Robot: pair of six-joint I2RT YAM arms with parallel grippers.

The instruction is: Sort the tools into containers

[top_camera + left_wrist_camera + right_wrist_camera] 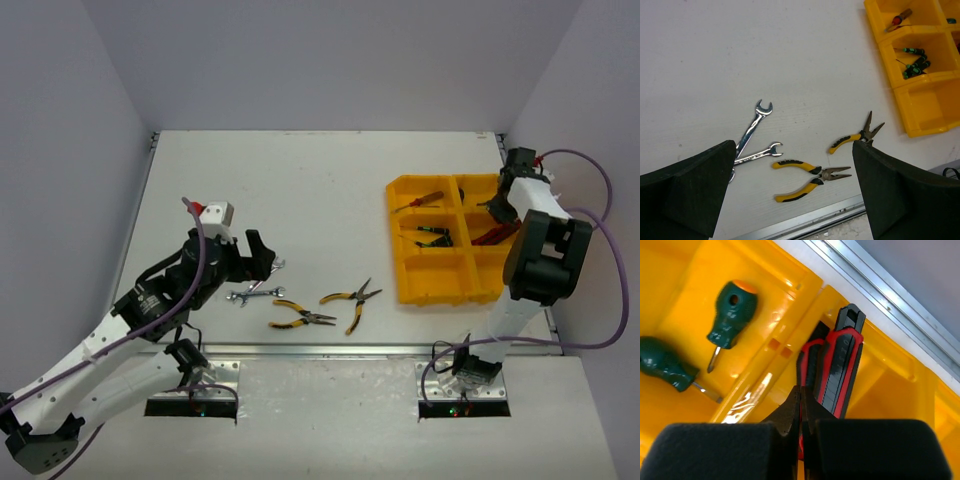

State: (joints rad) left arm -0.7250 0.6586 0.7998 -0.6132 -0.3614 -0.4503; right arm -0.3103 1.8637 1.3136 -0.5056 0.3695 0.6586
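Observation:
Two yellow-handled pliers (300,317) (352,298) and two crossed silver wrenches (255,292) lie on the white table near its front edge. My left gripper (255,255) is open and empty above them. In the left wrist view the nearer pliers (810,177) and the wrenches (756,125) lie between its fingers (695,185). The yellow tray (440,285) stands at the right. My right gripper (497,207) is down inside it, shut and empty above red-handled cutters (840,365), whose handles point away from the fingertips (790,412).
The tray holds a red-handled screwdriver (420,200) at the back left, small green screwdrivers (435,238) in the middle left, and two stubby green screwdrivers (732,315) beside the cutters. Its front left compartment (930,107) holds nothing. A metal rail (330,349) edges the table front.

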